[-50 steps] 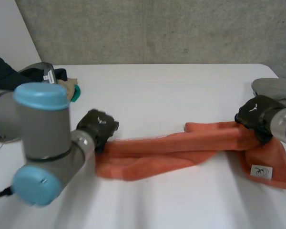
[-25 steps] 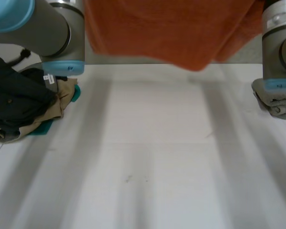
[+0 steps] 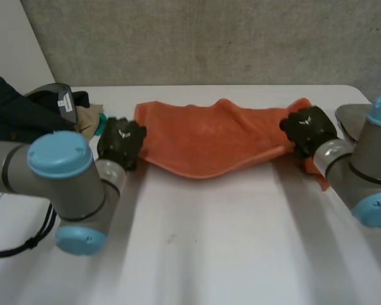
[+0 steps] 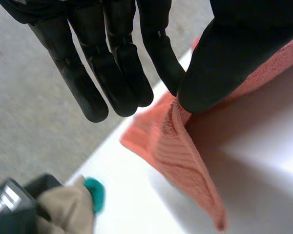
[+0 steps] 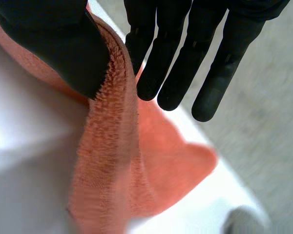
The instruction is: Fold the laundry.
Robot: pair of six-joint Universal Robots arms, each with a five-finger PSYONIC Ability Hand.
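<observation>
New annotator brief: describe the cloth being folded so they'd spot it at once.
On the white table, look between the black left hand and right hand. The towel stretches from one to the other, each pinching an end. It alone is orange; the clothes pile is dark and tan, the far-right cloth grey.

Bright, even light falls softly from above. There is no glare on the white table (image 3: 228,254), and the concrete wall (image 3: 209,38) behind it is lit uniformly. The orange towel (image 3: 209,136) casts a faint, soft-edged shadow on the table just under its sagging edge. In the left wrist view the towel's underside sits in shade — the table beside it turns grey.
</observation>
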